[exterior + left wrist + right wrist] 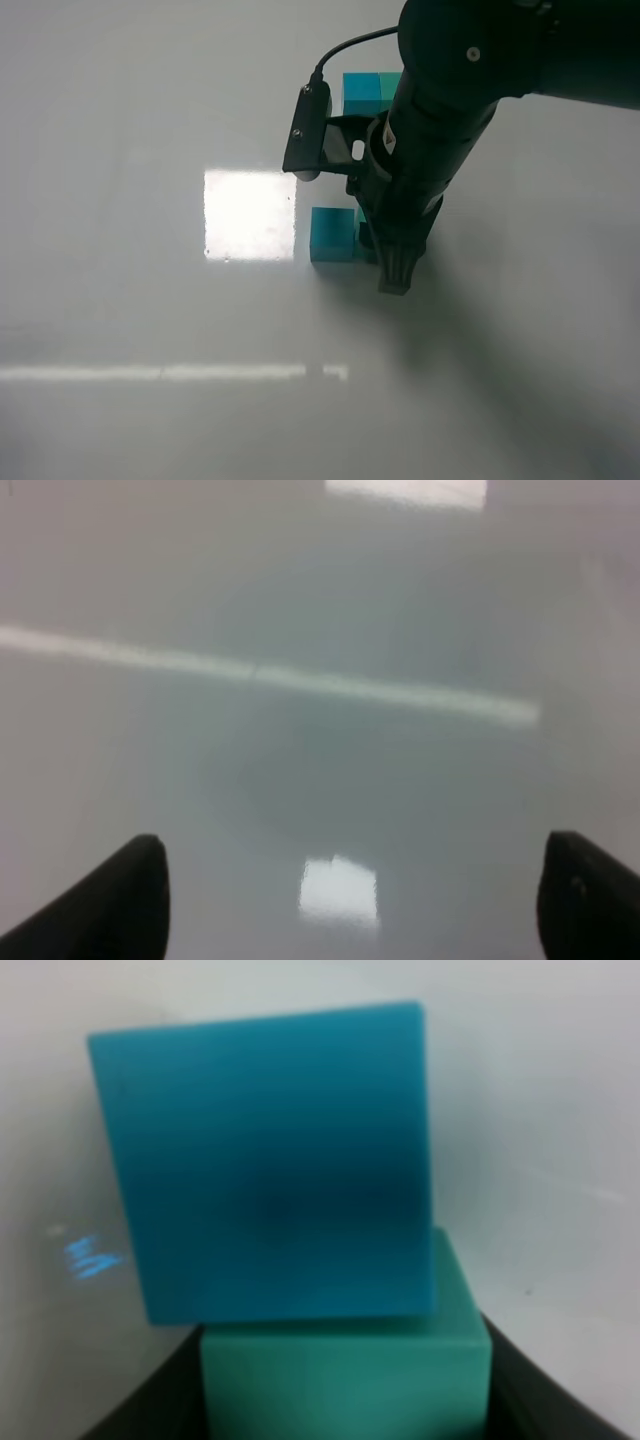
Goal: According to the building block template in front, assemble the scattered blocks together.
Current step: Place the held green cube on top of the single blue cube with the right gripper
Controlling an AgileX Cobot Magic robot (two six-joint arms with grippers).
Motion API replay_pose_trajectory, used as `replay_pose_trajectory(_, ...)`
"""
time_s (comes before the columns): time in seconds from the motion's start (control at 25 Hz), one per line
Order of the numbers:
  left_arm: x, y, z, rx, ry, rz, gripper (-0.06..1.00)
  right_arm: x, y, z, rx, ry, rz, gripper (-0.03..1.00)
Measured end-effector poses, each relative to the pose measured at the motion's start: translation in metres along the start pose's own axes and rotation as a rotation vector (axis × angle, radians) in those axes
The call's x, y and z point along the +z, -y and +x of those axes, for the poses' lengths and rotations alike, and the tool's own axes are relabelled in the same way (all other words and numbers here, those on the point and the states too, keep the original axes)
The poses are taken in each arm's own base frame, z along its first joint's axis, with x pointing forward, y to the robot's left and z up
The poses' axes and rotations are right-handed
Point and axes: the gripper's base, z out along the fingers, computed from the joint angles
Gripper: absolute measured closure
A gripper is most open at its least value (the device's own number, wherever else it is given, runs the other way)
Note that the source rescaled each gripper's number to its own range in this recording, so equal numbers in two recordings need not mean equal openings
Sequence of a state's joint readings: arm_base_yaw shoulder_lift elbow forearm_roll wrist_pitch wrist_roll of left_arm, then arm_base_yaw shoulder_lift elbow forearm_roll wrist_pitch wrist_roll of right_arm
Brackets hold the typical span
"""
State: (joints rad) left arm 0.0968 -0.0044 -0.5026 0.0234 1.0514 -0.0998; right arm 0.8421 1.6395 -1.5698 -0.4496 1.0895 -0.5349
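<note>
Right wrist view: the sea-green block (345,1375) is clamped between the right jaws, touching the blue-teal block (265,1160), which sits slightly skewed to it on the bench (120,420). The building block template (362,92) lies apart beyond them. Both faces should be squared flush, as the template is joined, before release. Meanwhile the left jaws are spread wide, empty.

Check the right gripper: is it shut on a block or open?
Shut on the sea-green block: the right gripper has a dark finger tight against each side of it in the right wrist view.
</note>
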Motion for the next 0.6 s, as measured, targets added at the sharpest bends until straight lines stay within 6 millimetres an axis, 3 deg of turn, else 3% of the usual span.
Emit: replay_pose_trajectory(0.6,0.0,0.0,0.0,0.0,0.0,0.0,0.2,-0.0002,-0.0054,-0.0031,0.042,0.033,-0.061,0.97)
